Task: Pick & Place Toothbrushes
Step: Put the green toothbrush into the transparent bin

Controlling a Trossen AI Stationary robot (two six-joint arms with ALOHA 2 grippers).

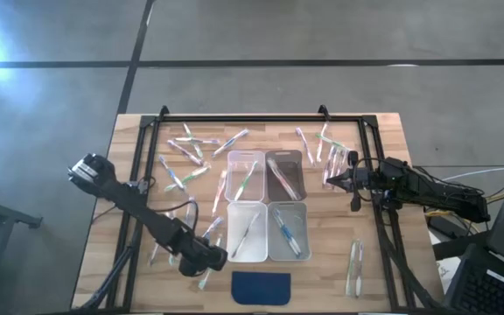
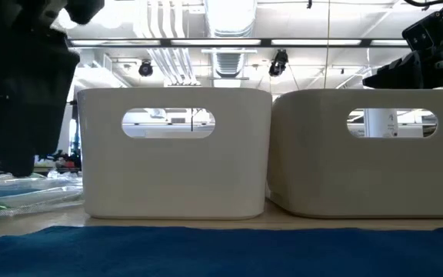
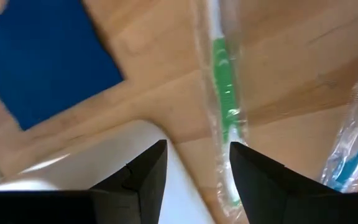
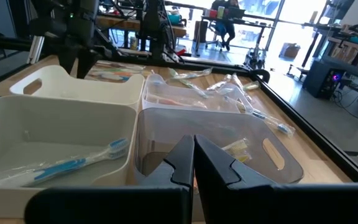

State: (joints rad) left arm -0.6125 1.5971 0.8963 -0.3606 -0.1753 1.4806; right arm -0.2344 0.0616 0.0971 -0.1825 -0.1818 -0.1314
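Note:
Many thin toothbrushes in clear wrappers lie scattered on the wooden table, left of, beyond and right of four bins. My left gripper is open and low by the near-left bin's near corner. Its fingers stand on either side of one end of a green-handled toothbrush lying flat on the wood; I see no touch. My right gripper is shut with nothing visible between its fingers. It hovers right of the far-right bin, beside a cluster of toothbrushes.
Each bin holds a toothbrush or two; a blue one lies in the near-right bin. A dark blue pad lies at the near edge, just right of my left gripper. A black frame rims the table. Two more toothbrushes lie near right.

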